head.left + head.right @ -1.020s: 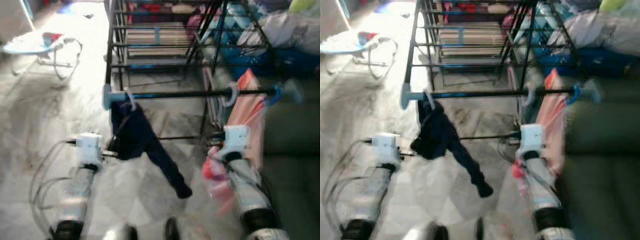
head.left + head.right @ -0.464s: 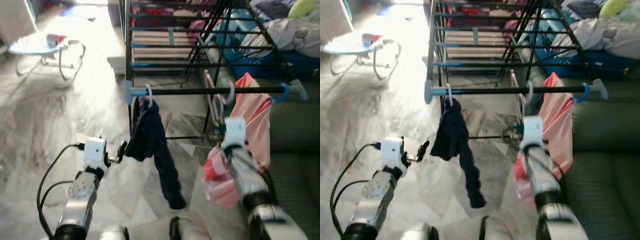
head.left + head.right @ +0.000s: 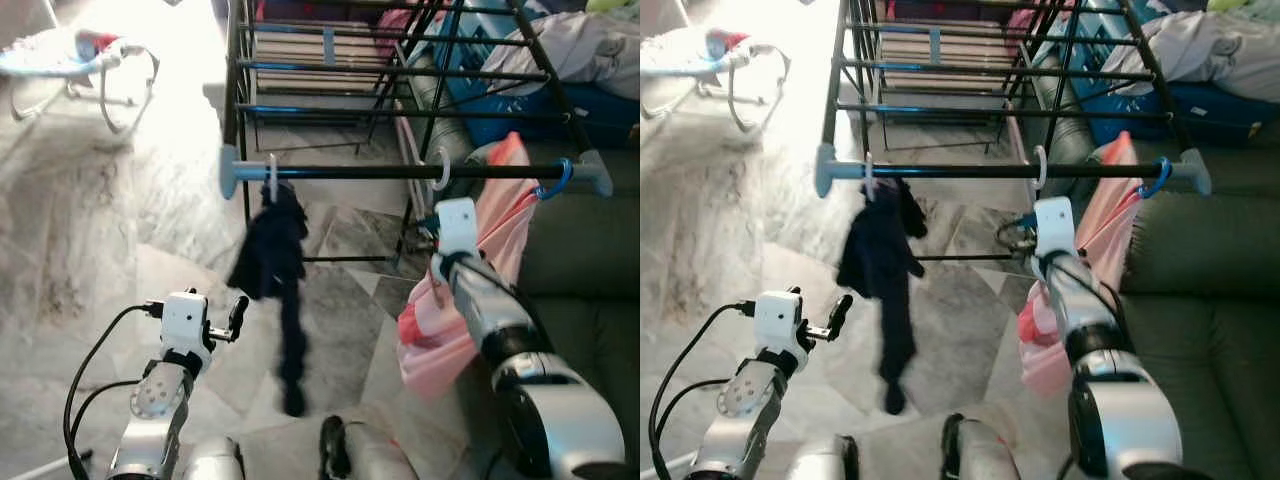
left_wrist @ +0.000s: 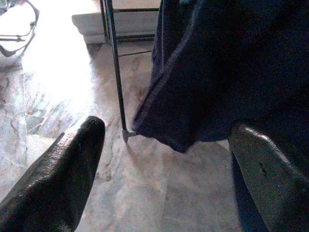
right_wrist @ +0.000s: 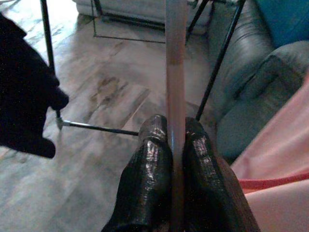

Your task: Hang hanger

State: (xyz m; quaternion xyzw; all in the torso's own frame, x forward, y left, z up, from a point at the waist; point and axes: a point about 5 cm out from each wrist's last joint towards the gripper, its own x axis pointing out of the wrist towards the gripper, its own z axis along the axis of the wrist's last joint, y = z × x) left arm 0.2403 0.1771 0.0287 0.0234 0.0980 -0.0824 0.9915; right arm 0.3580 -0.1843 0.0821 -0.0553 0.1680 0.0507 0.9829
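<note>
Released since a moment ago, my left gripper (image 3: 236,318) gapes below the dark navy garment (image 3: 272,262) on its white hanger (image 3: 271,178) near the black rail's (image 3: 400,172) left end, while my right gripper (image 5: 171,159) pinches a pale hanger stem (image 5: 175,72) to hang it.

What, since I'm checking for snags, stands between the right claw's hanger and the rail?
Nothing visible does. The right claw is shut on the pale hanger, whose white hook already sits at the black rail, apart from the dark garment and the blue hook.
</note>
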